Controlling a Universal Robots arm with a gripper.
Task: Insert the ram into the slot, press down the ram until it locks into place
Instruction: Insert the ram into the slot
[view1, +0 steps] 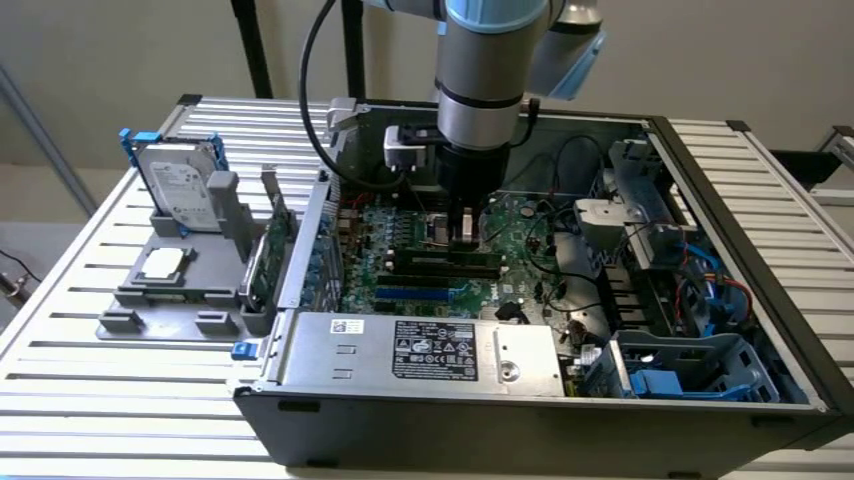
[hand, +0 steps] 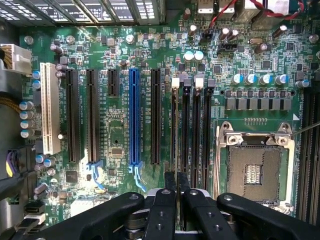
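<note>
My gripper (hand: 177, 184) reaches down into the open computer case, its two black fingers (hand: 170, 200) almost together. A thin green edge, the ram (hand: 174, 145), runs out from between them. It lies in line with one of the several parallel black memory slots, the one nearest the long black card slots, with a white end clip (hand: 175, 82). In the exterior view the gripper (view1: 465, 235) stands upright just over the ram (view1: 447, 260) on the green motherboard (view1: 400, 290). How deep the ram sits in the slot is hidden by the fingers.
Three more black memory slots (hand: 197, 135) lie beside it, then the silver CPU socket (hand: 255, 172). A blue slot (hand: 133, 120) and a white slot (hand: 48, 110) lie on the other side. Outside the case, a grey fixture (view1: 167, 295) holds a hard drive (view1: 180, 185) and an expansion card (view1: 276, 245).
</note>
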